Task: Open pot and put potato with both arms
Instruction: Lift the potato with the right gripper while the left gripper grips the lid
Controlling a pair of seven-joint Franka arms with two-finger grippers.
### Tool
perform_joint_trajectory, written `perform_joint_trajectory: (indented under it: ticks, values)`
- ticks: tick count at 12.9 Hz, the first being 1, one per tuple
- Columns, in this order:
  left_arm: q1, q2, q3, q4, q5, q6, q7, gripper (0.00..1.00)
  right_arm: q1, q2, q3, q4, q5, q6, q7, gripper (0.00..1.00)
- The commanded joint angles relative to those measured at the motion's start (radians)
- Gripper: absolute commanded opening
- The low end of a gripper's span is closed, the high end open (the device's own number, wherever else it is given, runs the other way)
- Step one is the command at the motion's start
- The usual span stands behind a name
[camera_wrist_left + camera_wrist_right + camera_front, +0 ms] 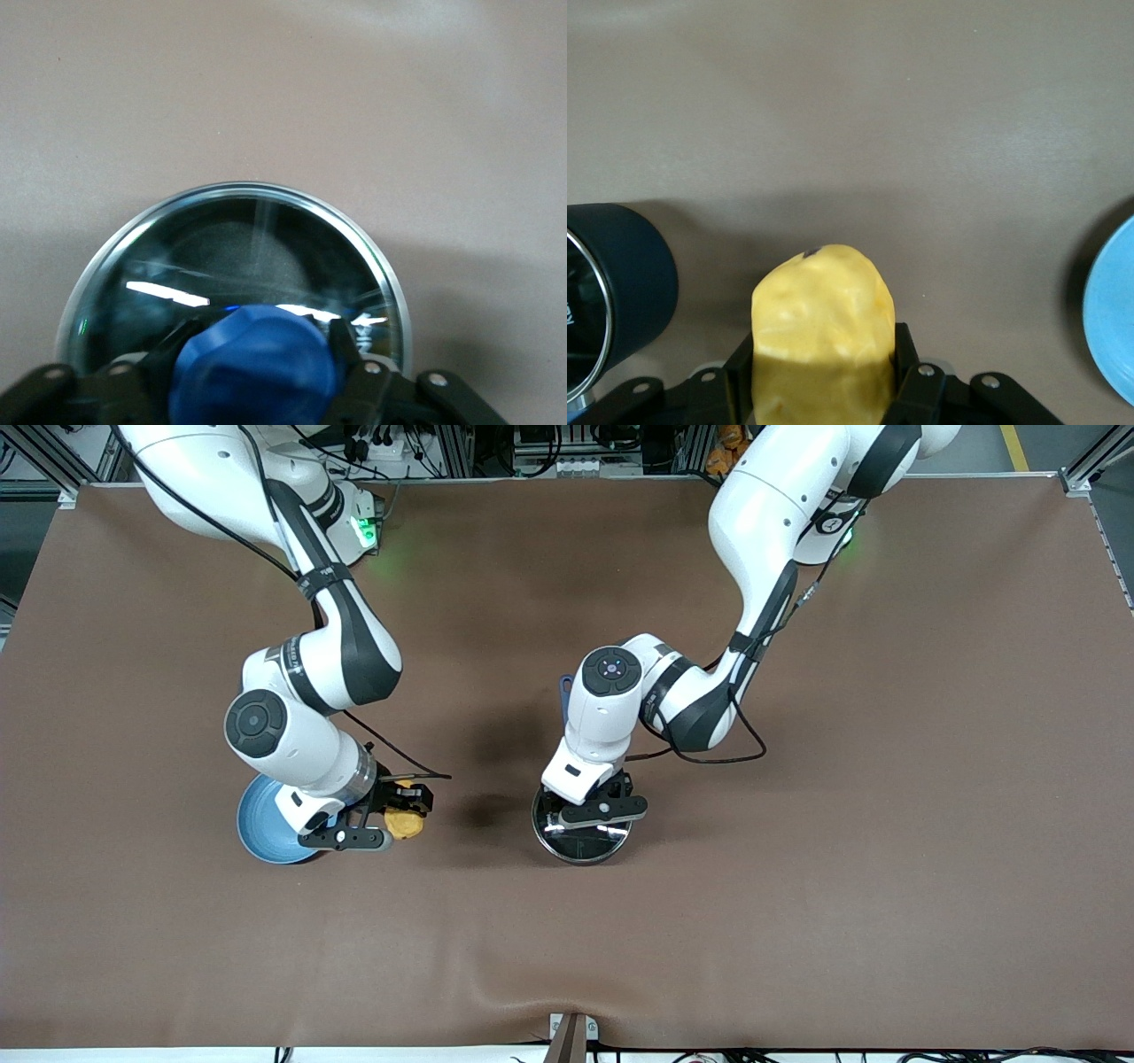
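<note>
Near the middle of the front view, slightly below centre, the pot [581, 834] sits on the brown counter [886, 824] with its glass lid [239, 257] on, and the tip of its blue handle [565, 687] peeks out above the left arm's wrist. The left gripper [595, 811] is down on top of the pot; in the left wrist view its jaws are pressed against either side of the blue knob [255, 365], pinching it. Toward the lower left of the front view, the right gripper [399, 808] hangs just beside the light-blue plate [261, 824], on the plate's pot-facing edge. Its jaws are clamped on the potato [822, 332], which fills the bottom centre of the right wrist view, lumpy and yellow. In that same view the pot's dark wall shows at the left edge and a sliver of the plate at the right edge, with bare counter between them.
</note>
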Motion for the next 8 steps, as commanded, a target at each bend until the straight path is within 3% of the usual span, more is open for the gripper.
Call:
perform_joint_trajectory:
  ticks: [1,4,8]
  values:
    - [-0.011,0.003,0.011,0.024,0.022,0.003,-0.05,0.32,0.022,-0.012,-0.007,0.024,0.015,-0.017,0.04,0.0]
    - [-0.002,-0.042,0.002,0.024,0.012,-0.044,-0.053,0.31,0.042,-0.007,-0.007,0.054,0.015,-0.024,0.084,0.0]
    - [0.045,-0.19,-0.001,-0.022,-0.034,-0.148,-0.035,0.3,0.081,0.003,-0.007,0.099,0.019,-0.024,0.147,0.0]
